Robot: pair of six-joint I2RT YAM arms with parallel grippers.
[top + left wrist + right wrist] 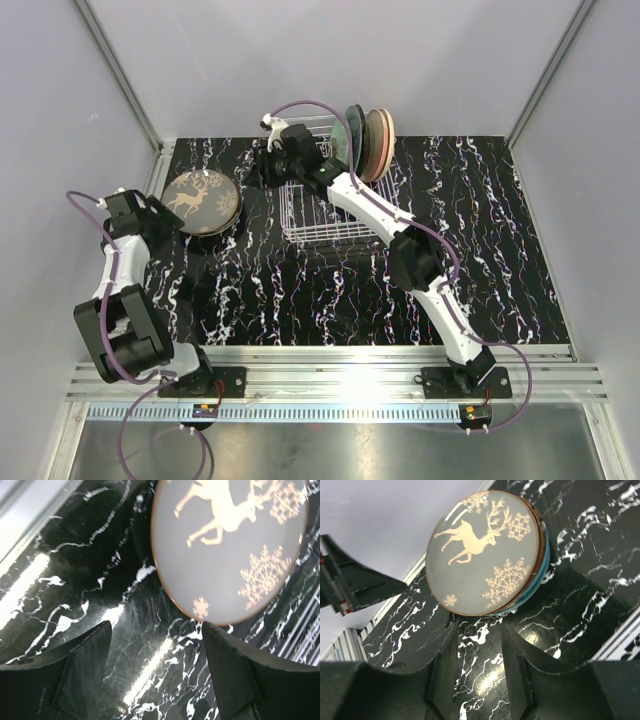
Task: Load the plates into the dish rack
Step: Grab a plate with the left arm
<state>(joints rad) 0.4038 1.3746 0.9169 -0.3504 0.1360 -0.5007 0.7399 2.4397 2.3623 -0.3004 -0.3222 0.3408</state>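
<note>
A grey-brown plate with a gold deer [200,198] tops a stack of plates at the table's left. It shows in the left wrist view [230,550] and in the right wrist view [485,555], where a teal plate rim [542,570] lies under it. The white wire dish rack [312,228] stands mid-back, with several plates [365,140] upright at its far right end. My left gripper [160,212] [156,627] is open and empty, just left of the stack. My right gripper [252,172] [480,630] is open and empty, reaching over the rack, just right of the stack.
The black marbled table [460,260] is walled by grey panels with a metal rail along the left edge [30,525]. The left arm [350,587] shows at the left of the right wrist view. Rack wires [305,630] lie right of the left gripper.
</note>
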